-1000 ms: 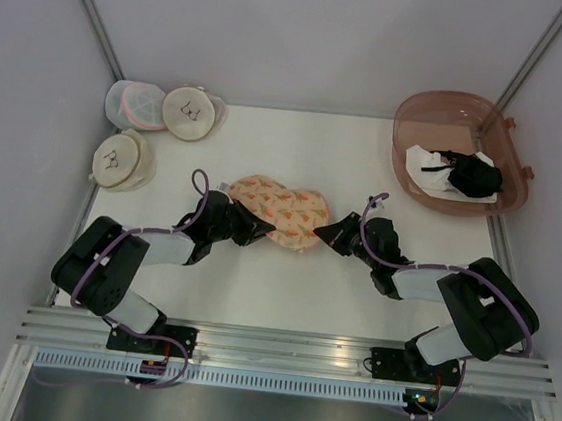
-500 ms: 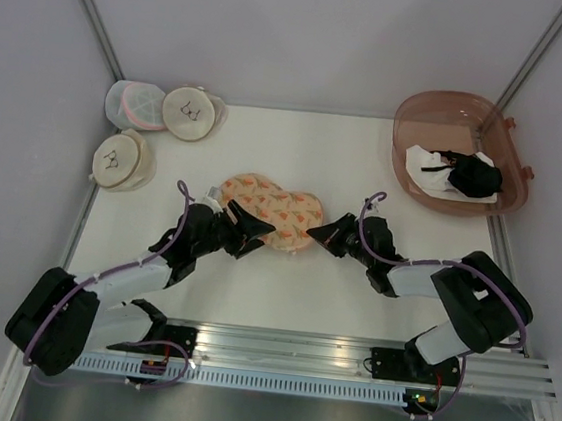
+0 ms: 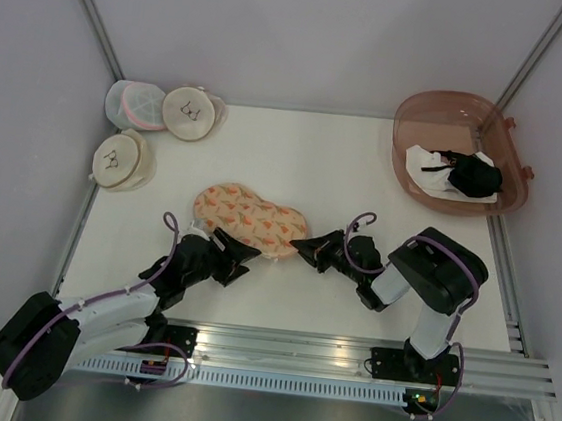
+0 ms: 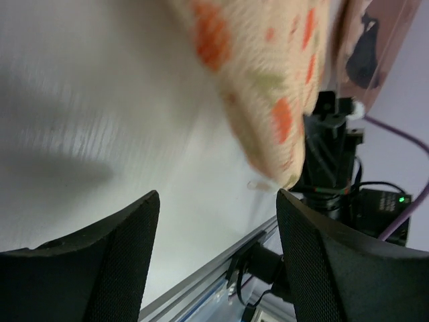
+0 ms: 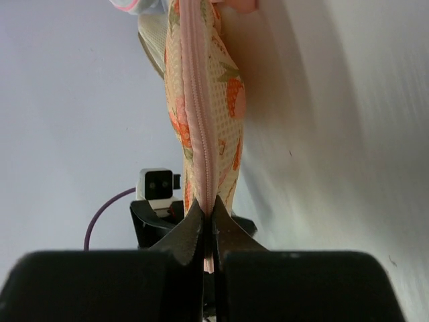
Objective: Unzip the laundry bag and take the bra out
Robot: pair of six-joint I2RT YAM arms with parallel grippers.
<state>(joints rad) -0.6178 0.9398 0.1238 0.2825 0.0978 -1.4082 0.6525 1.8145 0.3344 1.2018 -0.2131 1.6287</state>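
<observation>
Peach laundry bag [image 3: 248, 219] with orange prints is mid-table [image 3: 316, 164], right end held up off the table, long axis left to right. Pink zip [image 5: 201, 100] along its edge looks closed. Right gripper [image 3: 302, 246] clamped on bag's right end, fingertips meeting on zip seam. Left gripper [image 3: 239, 256] spread apart, nothing between fingers, just beside bag's near left edge. Three round pouches [image 3: 160, 117] in far left corner. Brown tub [image 3: 442, 112] far right, holding white cloth [image 3: 428, 171] and black garment [image 3: 474, 176].
</observation>
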